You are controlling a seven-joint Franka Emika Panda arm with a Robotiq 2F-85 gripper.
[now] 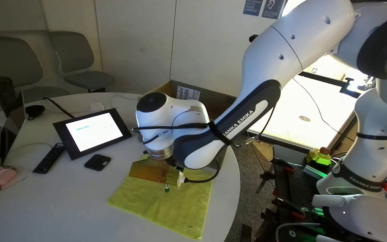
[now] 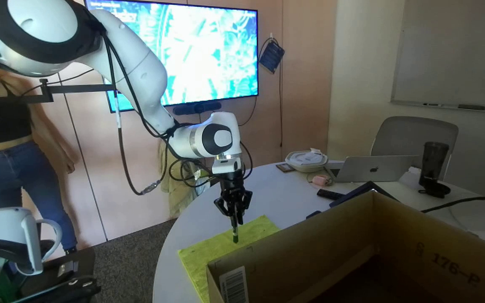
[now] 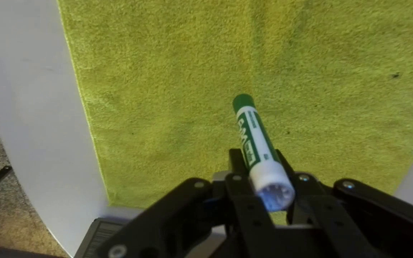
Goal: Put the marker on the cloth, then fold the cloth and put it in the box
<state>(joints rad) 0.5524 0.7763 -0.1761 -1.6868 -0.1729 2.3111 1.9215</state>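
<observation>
At left in an exterior view lies the yellow-green cloth (image 2: 218,248); over it the hand (image 2: 235,220) grips the green-and-white marker (image 2: 235,236), green end down; rightward stands the cardboard box (image 2: 310,252). Releasing low should limit rolling.

I see the marker (image 3: 255,138) in the claw (image 3: 259,157), the cloth (image 1: 166,205) below it on the table (image 1: 62,205); in an exterior view, box (image 1: 218,101) behind it, tablet (image 1: 94,131) left.
</observation>
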